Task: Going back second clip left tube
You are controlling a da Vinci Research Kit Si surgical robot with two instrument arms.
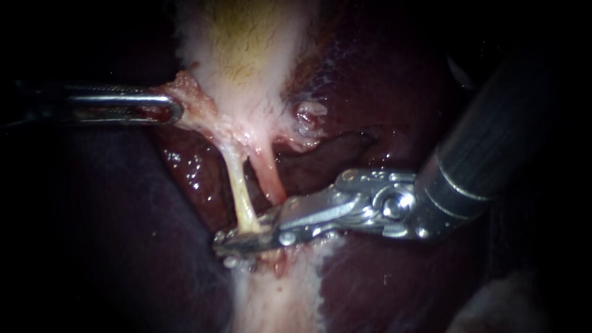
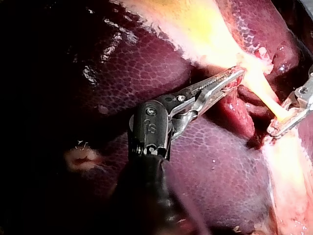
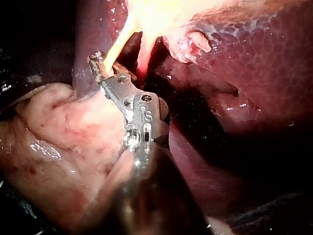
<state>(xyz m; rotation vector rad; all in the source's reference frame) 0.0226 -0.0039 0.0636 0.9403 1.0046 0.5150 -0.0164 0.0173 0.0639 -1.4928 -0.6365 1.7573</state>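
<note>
Two tubes run down from the gallbladder (image 1: pixel 246 49) neck. The pale yellow left tube (image 1: pixel 242 194) is stretched taut, and the pinker right tube (image 1: pixel 271 179) lies beside it. My right instrument (image 1: pixel 237 237) reaches in across the right tube's lower end, its slim jaws closed around the left tube's lower end. The right wrist view shows that tube (image 3: pixel 120 41) entering the jaws of the right instrument (image 3: pixel 105 66). My left instrument (image 1: pixel 172 111) is shut on the ragged tissue at the gallbladder's neck and holds it to the left. No clip is visible to me.
Dark red liver (image 1: pixel 382 92) surrounds the tubes on both sides. A pale band of tissue (image 1: pixel 277 302) continues below the right instrument's jaws. In the right wrist view a pale, blood-flecked lump of tissue (image 3: pixel 58 127) lies beside the shaft.
</note>
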